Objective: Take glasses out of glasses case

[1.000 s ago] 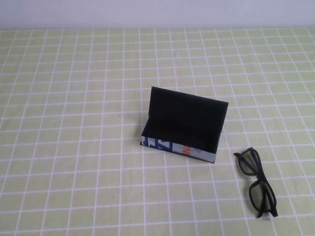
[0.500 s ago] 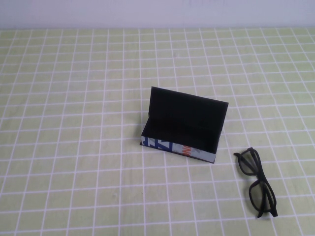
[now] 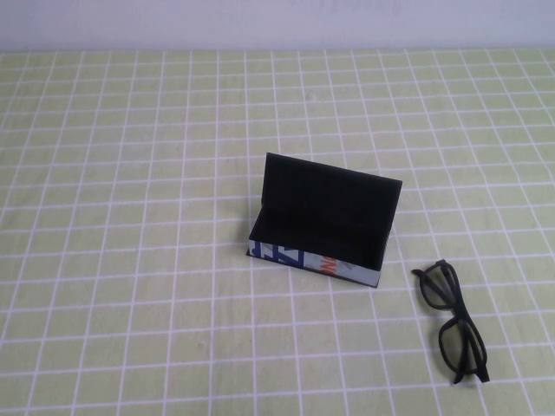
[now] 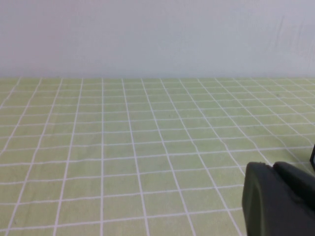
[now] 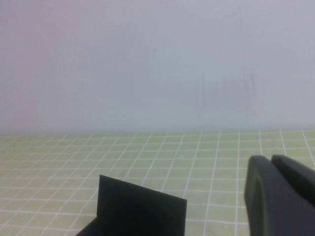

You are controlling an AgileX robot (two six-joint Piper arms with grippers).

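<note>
The glasses case (image 3: 321,230) stands at the middle of the table with its black flap lid raised upright and its white printed front facing me; the inside looks empty. The glasses (image 3: 455,322), black-framed, lie folded on the cloth to the right of the case, nearer the front edge. Neither arm shows in the high view. In the left wrist view my left gripper (image 4: 273,166) hovers low over bare cloth, fingers pressed together, holding nothing. My right gripper (image 5: 270,158) is likewise shut and empty, with the case lid (image 5: 140,211) ahead of it.
A green cloth with a white grid (image 3: 130,260) covers the whole table. A plain pale wall (image 3: 260,22) runs along the far edge.
</note>
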